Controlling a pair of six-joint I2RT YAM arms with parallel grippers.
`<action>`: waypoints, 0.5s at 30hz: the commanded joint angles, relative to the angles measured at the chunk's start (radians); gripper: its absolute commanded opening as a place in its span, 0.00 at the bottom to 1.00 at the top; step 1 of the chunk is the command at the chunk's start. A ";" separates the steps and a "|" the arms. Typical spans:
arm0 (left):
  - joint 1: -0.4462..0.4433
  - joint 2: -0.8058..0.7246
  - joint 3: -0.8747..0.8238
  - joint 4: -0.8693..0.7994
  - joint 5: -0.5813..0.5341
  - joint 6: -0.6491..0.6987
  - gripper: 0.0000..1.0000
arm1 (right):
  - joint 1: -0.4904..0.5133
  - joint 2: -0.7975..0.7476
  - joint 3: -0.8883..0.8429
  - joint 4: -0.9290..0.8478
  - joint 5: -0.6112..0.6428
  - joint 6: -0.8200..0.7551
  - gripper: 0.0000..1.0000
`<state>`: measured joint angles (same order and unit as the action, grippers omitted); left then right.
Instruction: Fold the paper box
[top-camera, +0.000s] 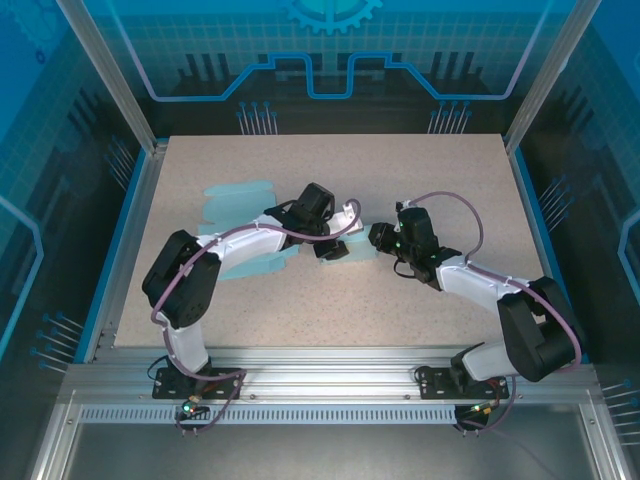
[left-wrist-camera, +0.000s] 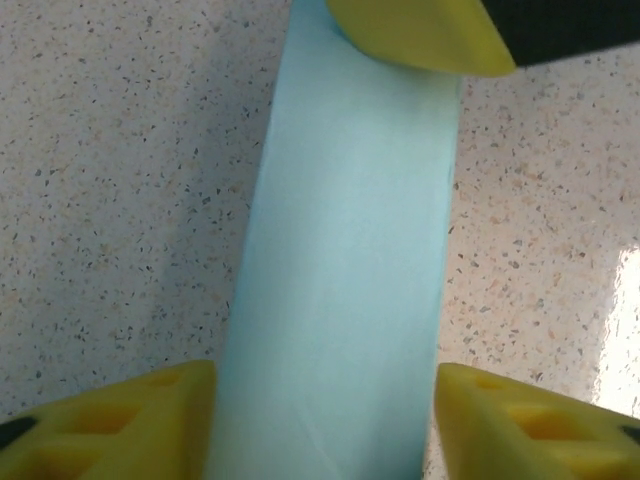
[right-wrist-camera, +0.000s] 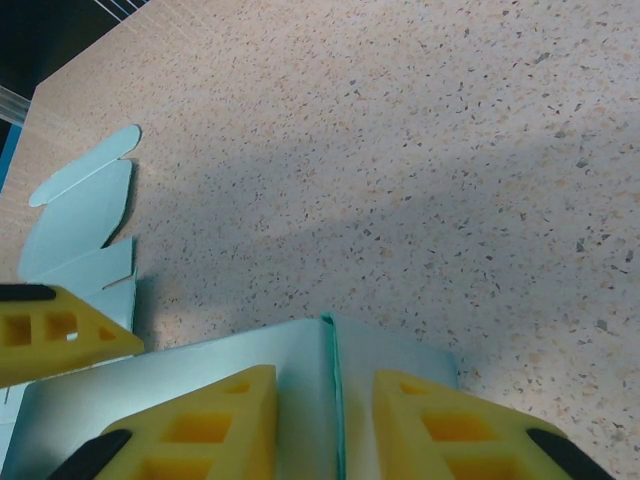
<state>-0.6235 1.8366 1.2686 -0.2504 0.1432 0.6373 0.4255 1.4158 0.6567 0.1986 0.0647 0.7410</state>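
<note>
Both arms bend inward and meet mid-frame over the table (top-camera: 420, 170), at the right end of the pale blue paper box (top-camera: 238, 205). The left gripper (left-wrist-camera: 325, 385) straddles a box strip, fingers at its edges. The right gripper (right-wrist-camera: 325, 385) straddles a raised fold. Whether either one clamps cannot be told. The right wrist view adds flat flaps (right-wrist-camera: 80, 200) at far left.

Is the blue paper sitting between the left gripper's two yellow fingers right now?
Yes, the pale blue paper box runs lengthwise between the two yellow fingers of the left gripper in its wrist view.
</note>
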 joint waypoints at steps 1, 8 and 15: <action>0.008 0.014 0.028 -0.049 -0.011 0.028 0.46 | 0.010 0.071 -0.073 -0.330 0.053 -0.025 0.31; 0.001 -0.002 0.015 -0.034 -0.050 0.057 0.32 | 0.010 0.003 -0.048 -0.362 0.007 -0.040 0.33; -0.031 -0.059 -0.029 0.063 -0.133 0.129 0.32 | 0.007 -0.256 0.039 -0.548 0.074 -0.085 0.55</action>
<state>-0.6502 1.8240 1.2644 -0.2424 0.0937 0.7197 0.4263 1.2503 0.6697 -0.0940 0.0948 0.6983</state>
